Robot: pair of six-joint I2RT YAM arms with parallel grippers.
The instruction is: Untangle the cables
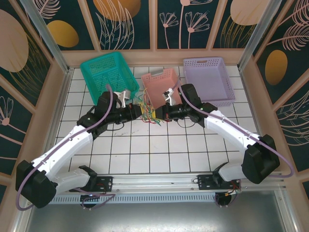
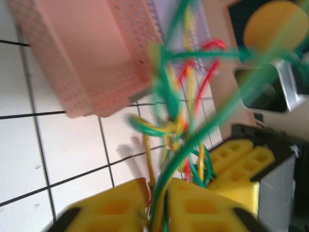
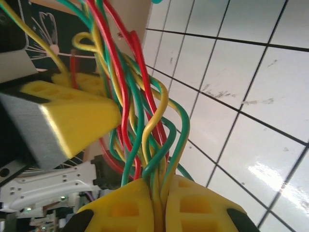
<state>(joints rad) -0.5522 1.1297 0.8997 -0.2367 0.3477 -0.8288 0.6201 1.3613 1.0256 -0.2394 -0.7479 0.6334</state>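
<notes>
A tangled bunch of green, yellow and red cables hangs above the white tiles between my two grippers, just in front of the pink basket. My left gripper is shut on the bunch's left end; in the left wrist view green and yellow cables run out from between its yellow fingers. My right gripper is shut on the right end, where green and yellow cables are pinched between its fingers. The other gripper's yellow finger sits close by.
Three baskets stand at the back: teal, pink and lilac. The pink basket lies right behind the bunch. White tiled floor stretches open toward the arm bases. Patterned walls enclose the cell.
</notes>
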